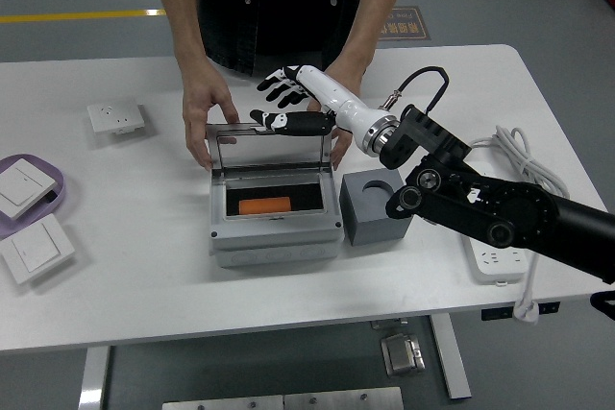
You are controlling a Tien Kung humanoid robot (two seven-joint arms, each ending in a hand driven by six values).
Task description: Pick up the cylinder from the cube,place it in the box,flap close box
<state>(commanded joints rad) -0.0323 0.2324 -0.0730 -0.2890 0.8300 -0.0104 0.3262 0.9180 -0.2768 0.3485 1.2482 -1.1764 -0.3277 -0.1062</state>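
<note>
The orange cylinder (264, 205) lies inside the grey box (275, 233). The box's clear lid (270, 151) stands upright at the back. The dark grey cube (377, 206) with an empty round hole sits right of the box. My right hand (288, 103) is open, fingers spread, behind the lid's top edge, with the thumb along that edge. A person's hands (205, 112) rest at the lid's back corners, the left one on the lid's corner, the right one (338, 146) partly hidden behind my hand. My left arm is out of view.
A white power strip (485, 218) with its cable (524, 165) lies right of the cube. A wall socket (116, 119) sits at the back left. A purple tray (43, 201) holding a switch and a loose switch plate (36, 249) are at the left edge.
</note>
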